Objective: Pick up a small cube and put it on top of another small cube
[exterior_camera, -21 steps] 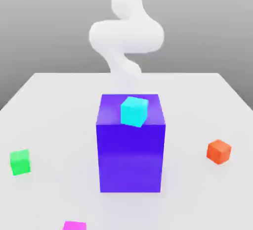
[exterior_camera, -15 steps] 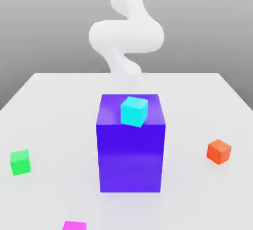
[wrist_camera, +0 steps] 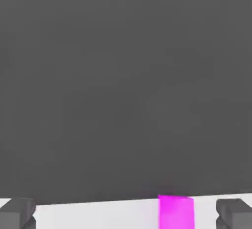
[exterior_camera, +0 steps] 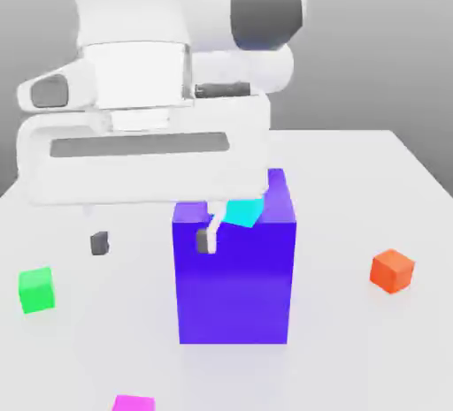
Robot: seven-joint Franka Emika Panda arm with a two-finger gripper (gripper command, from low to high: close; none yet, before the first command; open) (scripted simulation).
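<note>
The small magenta cube (exterior_camera: 133,403) lies on the white table at the near edge of the exterior view; in the hand view the magenta cube (wrist_camera: 175,212) shows between my fingertips, closer to one of them. The small green cube (exterior_camera: 35,290) rests on the table at the exterior view's left. My gripper (exterior_camera: 152,241) (wrist_camera: 126,214) hangs open high over the table, with the dark fingertips (exterior_camera: 99,243) spread wide and nothing between them. It stands apart from both cubes.
A big blue-purple block (exterior_camera: 234,285) stands mid-table with a cyan cube (exterior_camera: 243,213) on top, partly covered by my hand. An orange cube (exterior_camera: 392,270) lies at the exterior view's right. The white table (exterior_camera: 354,347) has free room around the block.
My arm has swung forward from the back of the table. The hand now looms in front of the block. No cube has moved.
</note>
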